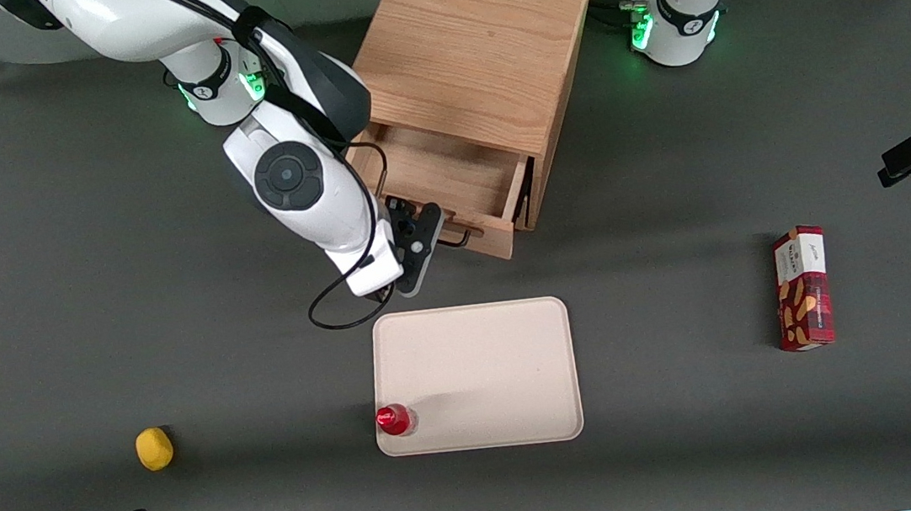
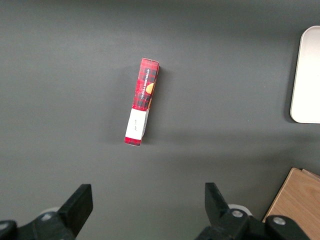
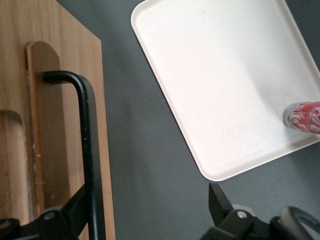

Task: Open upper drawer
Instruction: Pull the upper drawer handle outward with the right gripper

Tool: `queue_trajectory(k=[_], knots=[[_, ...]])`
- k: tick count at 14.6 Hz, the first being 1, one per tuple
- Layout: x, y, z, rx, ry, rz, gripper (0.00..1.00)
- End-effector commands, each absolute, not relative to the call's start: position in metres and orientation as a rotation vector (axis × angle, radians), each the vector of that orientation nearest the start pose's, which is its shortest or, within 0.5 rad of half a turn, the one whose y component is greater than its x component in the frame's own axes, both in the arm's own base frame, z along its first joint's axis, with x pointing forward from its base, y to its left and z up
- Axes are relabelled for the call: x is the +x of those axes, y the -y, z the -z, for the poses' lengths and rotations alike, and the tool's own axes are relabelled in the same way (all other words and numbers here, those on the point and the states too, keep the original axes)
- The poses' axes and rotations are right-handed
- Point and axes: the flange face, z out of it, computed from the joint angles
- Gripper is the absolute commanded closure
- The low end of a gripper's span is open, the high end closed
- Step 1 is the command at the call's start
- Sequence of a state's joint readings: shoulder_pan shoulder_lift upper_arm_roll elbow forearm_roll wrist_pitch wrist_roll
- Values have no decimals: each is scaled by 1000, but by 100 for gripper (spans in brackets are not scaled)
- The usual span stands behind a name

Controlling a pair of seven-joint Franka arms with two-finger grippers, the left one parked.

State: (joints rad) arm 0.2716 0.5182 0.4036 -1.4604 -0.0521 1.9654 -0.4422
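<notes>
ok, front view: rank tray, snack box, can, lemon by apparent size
1. tray
2. snack box
3. lemon and can: look alike, not ranked.
The tool is at the drawer handle.

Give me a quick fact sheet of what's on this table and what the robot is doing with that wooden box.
cabinet: light wood, on the dark table
upper drawer: pulled partly out, nothing visible in it
handle: black wire bar
end effector: at the handle, fingers open, one on each side of the bar
tray: cream, nearer the camera than the drawer
red can: upright in a tray corner
yellow object: toward the working arm's end
red box: toward the parked arm's end
</notes>
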Motion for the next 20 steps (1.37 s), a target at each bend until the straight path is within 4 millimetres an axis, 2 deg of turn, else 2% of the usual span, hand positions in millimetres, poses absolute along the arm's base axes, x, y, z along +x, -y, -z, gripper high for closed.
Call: queue_trajectory(k=[1, 7, 12, 14, 20], knots=[[594, -392, -405, -2546, 1560, 54, 0], [612, -380, -397, -2558, 1539, 63, 0], [626, -370, -399, -2568, 1524, 83, 0], [635, -358, -402, -2571, 1531, 99, 0], [646, -347, -399, -2586, 1505, 105, 0]])
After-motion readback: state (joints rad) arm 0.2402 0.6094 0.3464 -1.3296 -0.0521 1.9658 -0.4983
